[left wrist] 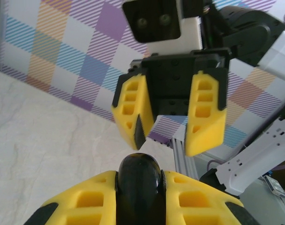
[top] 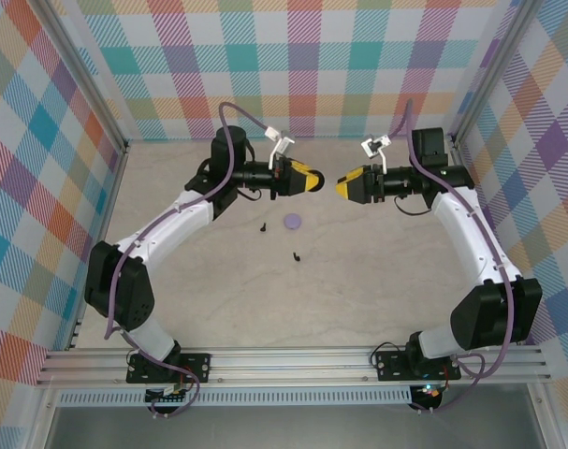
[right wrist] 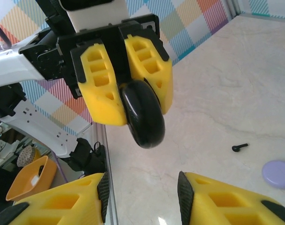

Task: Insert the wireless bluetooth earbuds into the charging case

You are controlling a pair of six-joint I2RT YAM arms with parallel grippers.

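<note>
A robot lab cell: plaid panel walls enclose a pale tabletop edged by aluminium rail.

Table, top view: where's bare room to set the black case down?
Crowded: centre, where lilac case and two black buds lie. Free: right half up to the right arm; near strip below the buds.

Fixed overhead view of the table; two close wrist views, face to face.

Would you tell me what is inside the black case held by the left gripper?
The black case looks shut, clamped in the left gripper. Its glossy shell shows; whatever is inside is hidden.
</note>
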